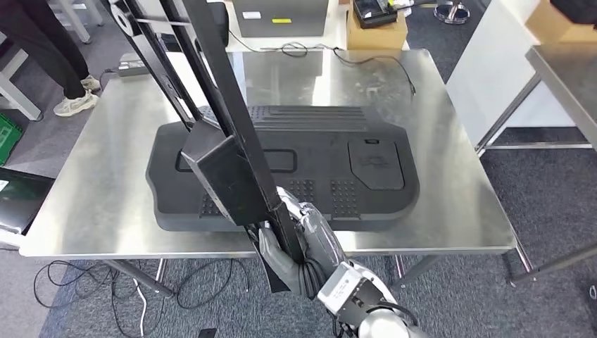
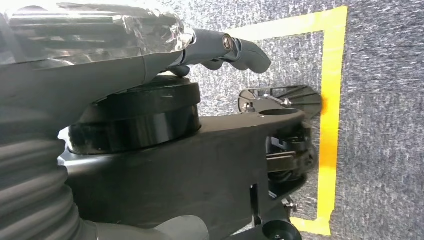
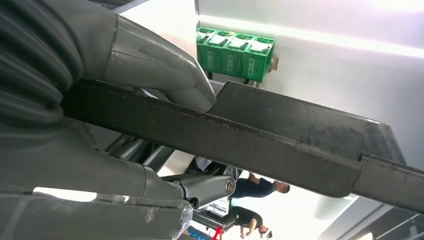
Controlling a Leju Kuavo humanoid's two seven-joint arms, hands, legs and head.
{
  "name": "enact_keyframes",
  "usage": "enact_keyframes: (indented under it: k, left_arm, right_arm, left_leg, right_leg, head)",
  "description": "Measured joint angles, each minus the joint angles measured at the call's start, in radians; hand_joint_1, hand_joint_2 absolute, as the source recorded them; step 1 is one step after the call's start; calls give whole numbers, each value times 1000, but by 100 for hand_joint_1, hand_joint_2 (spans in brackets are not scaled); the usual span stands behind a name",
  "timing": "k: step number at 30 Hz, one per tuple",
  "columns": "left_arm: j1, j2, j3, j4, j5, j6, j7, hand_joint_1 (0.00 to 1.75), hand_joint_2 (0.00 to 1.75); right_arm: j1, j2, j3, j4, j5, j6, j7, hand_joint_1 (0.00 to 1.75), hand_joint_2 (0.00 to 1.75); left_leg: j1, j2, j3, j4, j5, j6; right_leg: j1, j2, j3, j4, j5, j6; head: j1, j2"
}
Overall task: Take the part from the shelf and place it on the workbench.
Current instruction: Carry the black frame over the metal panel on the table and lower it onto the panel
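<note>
The head view shows the right hand (image 1: 299,243) at six o'clock gripping one long black part (image 1: 232,165), raised over the steel workbench (image 1: 98,176), where one wide black panel (image 1: 338,165) lies. The right wrist view adds the thumb (image 3: 165,75) pressed on that part and several green crates (image 3: 235,47). The left wrist view shows the left hand (image 2: 220,50), open and empty, over one yellow tape outline (image 2: 330,125).

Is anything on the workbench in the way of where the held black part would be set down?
Yes. A large black moulded panel already lies across the middle of the workbench, directly under the long black part that the right hand holds. Bare steel remains to either side.
</note>
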Motion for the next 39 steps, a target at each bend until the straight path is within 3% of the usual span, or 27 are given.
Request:
enact_keyframes:
  k: [3,4,5,7,9,10,13,15,18,19,20,22,24,25,29,31,33,34,35,36,39]
  left_arm:
    - [1,0,0,0,0,-2,0,0,175]
    - [1,0,0,0,0,-2,0,0,175]
    - [2,0,0,0,1,-2,0,0,175]
    - [2,-1,0,0,1,-2,0,0,175]
    - [1,-1,0,0,2,-2,0,0,175]
    - [1,-1,0,0,2,-1,0,0,175]
    - [1,-1,0,0,5,2,0,0,175]
    - [0,-1,0,0,6,4,0,0,175]
    - [0,0,0,0,9,7,0,0,175]
    - [0,0,0,0,10,8,0,0,175]
    - [0,1,0,0,10,9,0,0,175]
    - [0,2,0,0,11,9,-1,0,175]
    - [2,2,0,0,12,9,-2,0,175]
    - [2,2,0,0,12,9,-3,0,175]
    - [3,2,0,0,12,9,-5,0,175]
    - [2,0,0,0,11,9,-8,0,175]
    - [2,0,0,0,7,8,-12,0,175]
    - [2,0,-1,0,5,8,-13,0,175]
    - [2,0,-1,0,3,7,-13,0,175]
    - [2,0,-1,0,1,5,-13,0,175]
    - [0,-2,-7,0,-7,1,-10,0,175]
  right_arm:
    - [3,-1,0,0,0,0,0,175,175]
    - [5,-2,0,0,0,0,0,175,175]
    - [6,-2,0,1,0,0,0,175,175]
    - [6,-2,0,1,0,1,0,175,175]
    - [6,-2,0,1,0,3,0,175,175]
    - [6,-2,0,1,0,5,-1,175,175]
    - [6,-2,0,1,0,8,-3,175,175]
    - [5,0,0,1,0,9,-4,175,175]
    - [3,2,0,1,-1,12,-6,175,175]
    - [3,3,0,1,-2,13,-6,175,175]
    - [3,3,0,2,-3,14,-7,175,175]
    - [3,3,0,3,-4,16,-8,175,175]
    - [2,5,0,3,-7,17,-10,175,175]
    - [2,6,0,3,-8,17,-10,175,175]
    - [0,8,0,3,-9,17,-12,175,175]
    - [-2,8,0,3,-11,14,-13,175,175]
    - [-2,7,0,4,-19,8,-15,175,175]
    - [-2,7,0,6,-25,4,-17,175,175]
    - [-1,7,0,7,-34,0,-20,175,175]
    - [-1,7,0,9,-42,-3,-23,175,175]
    - [-7,7,-2,12,-62,-9,-38,175,175]
  left_leg:
    - [-4,0,8,-3,-5,13]
    - [-6,-1,10,-1,-8,15]
    - [-7,-2,13,0,-12,16]
    - [-8,-6,22,6,-24,14]
    - [-11,-8,25,14,-37,7]
    - [-12,-8,24,17,-41,3]
    - [-12,-8,26,19,-48,-12]
    - [-11,-6,17,55,-70,-26]
    - [-1,-3,-68,218,-134,-45]
    - [3,-2,-95,260,-140,-49]
    - [5,-2,-107,272,-130,-51]
    - [8,-1,-79,191,-63,-53]
    - [6,0,-31,72,-8,-48]
    - [4,1,-18,37,2,-42]
    - [0,-1,-9,10,-1,-12]
    - [1,-1,-1,2,-1,2]
    - [-3,0,3,2,-5,11]
    - [-5,0,4,2,-7,14]
    - [-8,-1,7,3,-9,16]
    - [-10,-2,10,4,-13,18]
    - [-16,-6,22,8,-26,14]
  right_leg:
    - [1,5,-98,177,-65,-1]
    - [2,6,-124,212,-65,-1]
    - [2,6,-134,212,-46,-2]
    - [4,6,-106,116,32,-8]
    - [7,8,-65,10,80,-18]
    - [9,9,-55,-17,84,-22]
    - [8,12,-48,-33,76,-30]
    - [3,11,-37,-41,74,-38]
    - [0,7,-26,-45,67,-46]
    - [0,7,-23,-45,64,-46]
    - [-1,7,-19,-45,61,-46]
    - [-4,8,-7,-45,53,-41]
    - [-5,9,3,-45,45,-32]
    - [-4,9,5,-45,43,-27]
    - [-5,6,7,-43,34,-2]
    - [-7,6,-19,20,-2,2]
    - [-6,8,-85,146,-53,1]
    - [-6,8,-116,198,-65,0]
    - [-5,9,-134,220,-59,-2]
    - [-5,9,-134,204,-33,-5]
    - [3,9,-69,32,69,-23]
  head:
    - [21,0]
    - [26,0]
    - [30,0]
    - [37,0]
    - [45,0]
    - [46,0]
    - [44,0]
    - [37,0]
    - [19,0]
    - [15,0]
    - [12,0]
    - [3,0]
    - [-7,0]
    - [-11,0]
    - [-4,0]
    - [6,0]
    - [21,0]
    - [27,0]
    - [32,0]
    - [36,0]
    - [47,0]
